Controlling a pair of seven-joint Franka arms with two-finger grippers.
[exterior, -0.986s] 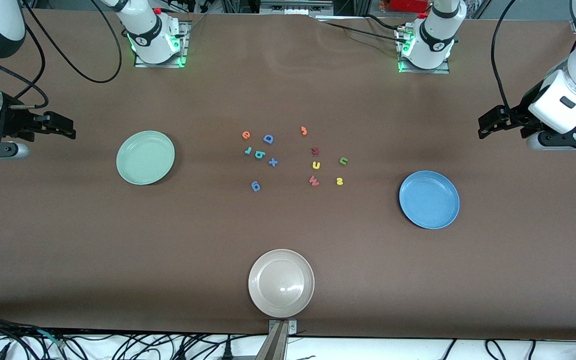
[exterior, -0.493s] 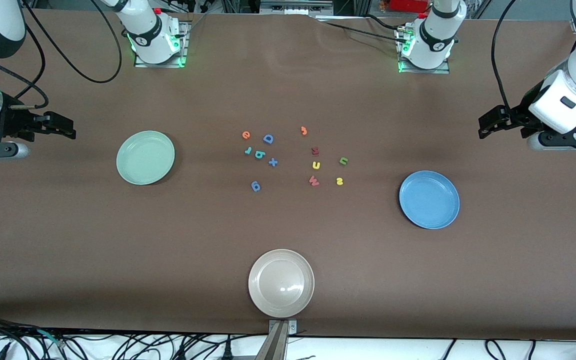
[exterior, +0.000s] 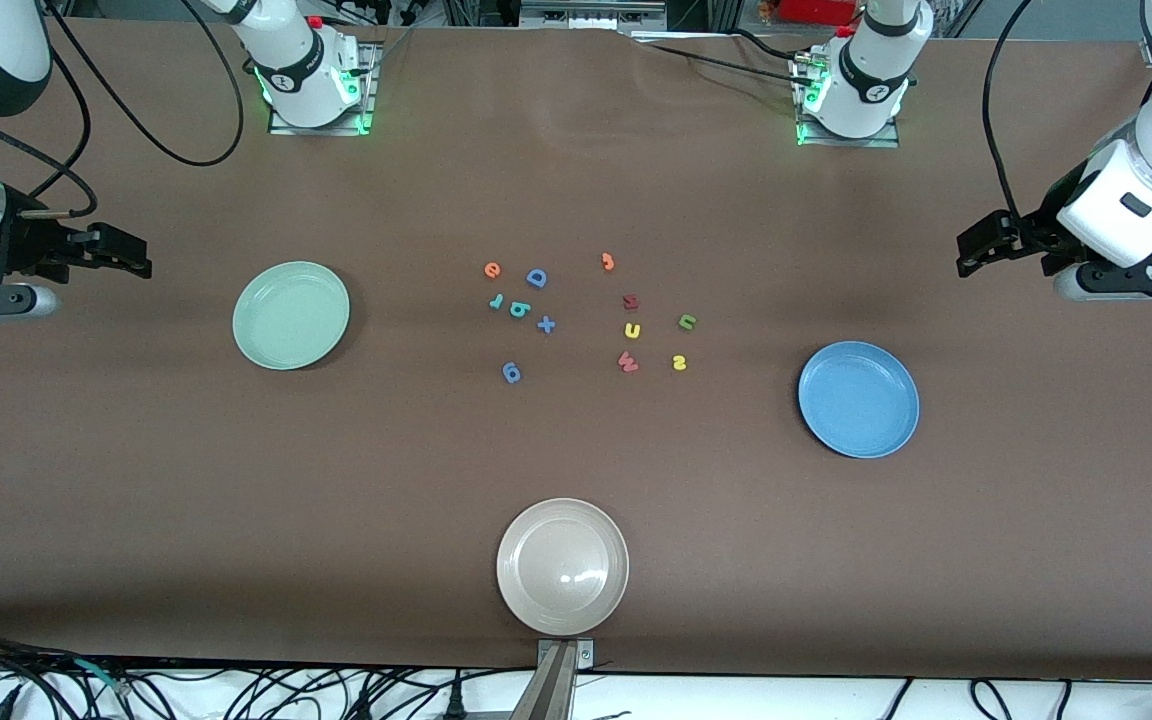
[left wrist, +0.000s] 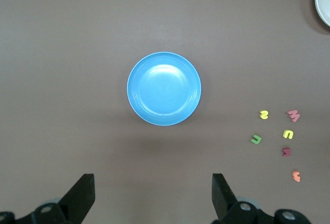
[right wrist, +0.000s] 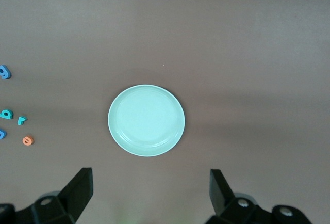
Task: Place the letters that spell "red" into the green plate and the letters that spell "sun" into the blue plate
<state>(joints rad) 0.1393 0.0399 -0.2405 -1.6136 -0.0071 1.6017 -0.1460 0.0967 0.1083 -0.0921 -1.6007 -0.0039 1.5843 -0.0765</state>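
Observation:
The green plate (exterior: 291, 315) (right wrist: 146, 120) lies toward the right arm's end and the blue plate (exterior: 858, 399) (left wrist: 164, 89) toward the left arm's end. Between them lie the orange e (exterior: 492, 269), teal r (exterior: 496, 301) and teal d (exterior: 519, 309). Closer to the blue plate are the yellow u (exterior: 633, 329), yellow s (exterior: 679, 362) and green n (exterior: 687, 321). My right gripper (exterior: 136, 255) (right wrist: 151, 190) hangs open and empty high over the table's end beside the green plate. My left gripper (exterior: 971, 250) (left wrist: 153, 193) hangs open and empty over the other end.
A beige plate (exterior: 562, 566) sits at the table edge nearest the front camera. Mixed among the letters are a blue D (exterior: 536, 277), a blue plus (exterior: 546, 324), another blue letter (exterior: 511, 372), a red W (exterior: 627, 361), a dark red letter (exterior: 630, 301) and an orange piece (exterior: 608, 261).

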